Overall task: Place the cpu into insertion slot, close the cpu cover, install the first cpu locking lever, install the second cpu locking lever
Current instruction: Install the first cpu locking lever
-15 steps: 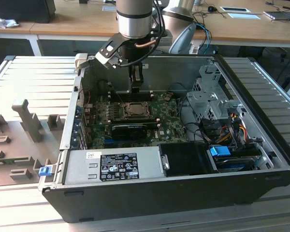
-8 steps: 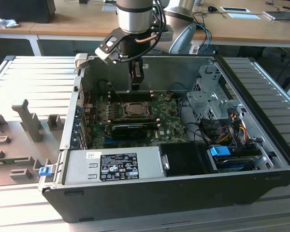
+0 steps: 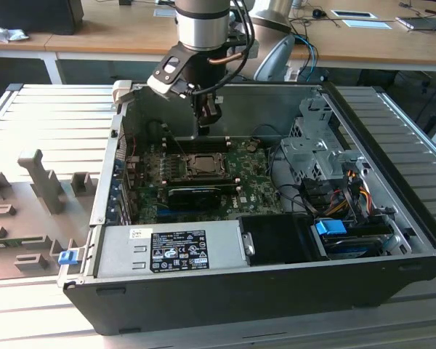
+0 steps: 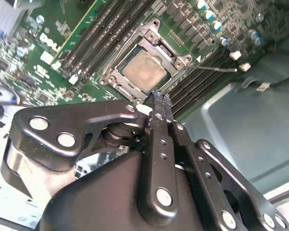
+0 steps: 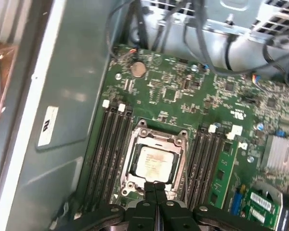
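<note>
1. Background: wooden desks (image 3: pixel 116 33) behind. In front, a slatted metal table (image 3: pixel 43 109) carries the open PC case (image 3: pixel 276 291).
2. Exterior view's left: grey fixture blocks (image 3: pixel 40 182) sit on the slats, right beside the case.
3. Case centre: green motherboard (image 3: pixel 251 171). The arm comes in from above, and the gripper (image 5: pixel 154 185) hangs just over the far side of the insertion slot (image 3: pixel 203 166).
4. Jaws: together, with nothing between them. The fingers are black metal links with bright rivets.
5. The cpu (image 5: pixel 154 161) lies flat in the slot, a square with a pale matte metal face. The cpu cover (image 5: pixel 156 138), a silver metal frame, is down around it, with the chip showing through the cut-out.
6. Key relation: in both wrist views the closed tips sit just beside one edge of the socket, with the cpu straight ahead of them. They hover without touching.
7. A thin wire lever (image 4: pixel 216 68) sticks out from a socket corner over the memory slots (image 5: pixel 108 149). Its long axis slants away from the socket edge, so we judge it unlatched.
8. Exterior view's right: a bare-metal drive cage (image 3: pixel 312 149), well apart from the gripper.
</note>
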You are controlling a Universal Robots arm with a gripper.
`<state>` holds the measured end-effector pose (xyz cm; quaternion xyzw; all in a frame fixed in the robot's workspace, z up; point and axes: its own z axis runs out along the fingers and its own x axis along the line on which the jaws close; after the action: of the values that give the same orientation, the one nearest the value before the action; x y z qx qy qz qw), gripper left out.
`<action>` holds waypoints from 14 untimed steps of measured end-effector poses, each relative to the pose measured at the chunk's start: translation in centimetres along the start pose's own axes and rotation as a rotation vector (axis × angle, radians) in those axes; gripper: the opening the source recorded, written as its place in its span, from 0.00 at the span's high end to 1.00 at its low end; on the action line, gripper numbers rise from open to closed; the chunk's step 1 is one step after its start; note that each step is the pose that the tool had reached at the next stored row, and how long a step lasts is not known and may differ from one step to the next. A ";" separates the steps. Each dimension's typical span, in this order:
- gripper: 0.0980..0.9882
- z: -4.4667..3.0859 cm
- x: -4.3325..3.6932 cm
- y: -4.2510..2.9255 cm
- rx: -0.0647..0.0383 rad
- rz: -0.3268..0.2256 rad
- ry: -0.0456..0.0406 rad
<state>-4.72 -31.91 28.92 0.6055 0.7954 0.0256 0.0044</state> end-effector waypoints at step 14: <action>0.99 0.00 -0.04 -0.08 0.005 -0.201 0.0093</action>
<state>-4.79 -31.97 28.92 0.5228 0.8521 0.0259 0.0018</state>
